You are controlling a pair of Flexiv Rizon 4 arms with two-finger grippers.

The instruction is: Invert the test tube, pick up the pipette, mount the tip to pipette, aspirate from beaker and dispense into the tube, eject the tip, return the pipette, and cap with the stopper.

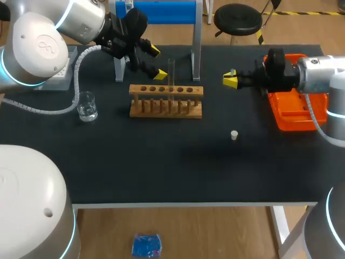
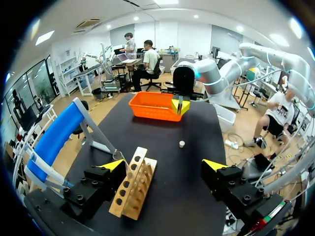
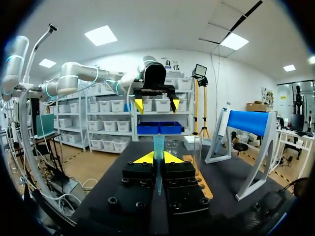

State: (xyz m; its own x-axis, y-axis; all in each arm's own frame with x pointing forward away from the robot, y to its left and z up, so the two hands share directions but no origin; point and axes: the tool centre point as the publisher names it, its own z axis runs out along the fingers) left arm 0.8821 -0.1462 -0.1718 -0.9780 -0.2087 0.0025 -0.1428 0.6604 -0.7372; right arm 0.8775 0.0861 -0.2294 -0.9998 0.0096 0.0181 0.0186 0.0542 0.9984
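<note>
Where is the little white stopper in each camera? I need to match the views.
Head view: the stopper lies on the table between the wooden rack and the orange tray, nearer the front edge.
Left wrist view: ahead of the open fingers, short of the orange tray.
Right wrist view: not in it.
Shared landmark: the blue-topped stand.

The left arm (image 1: pixel 40 46) and right arm (image 1: pixel 323 73) are rounded silver-white shells with cyan rings at the joints. The black, bolt-studded left gripper (image 1: pixel 157 62) and right gripper (image 1: pixel 230 81) have yellow tips, and ribbed pale hoses (image 1: pixel 77 67) trail alongside.
</note>
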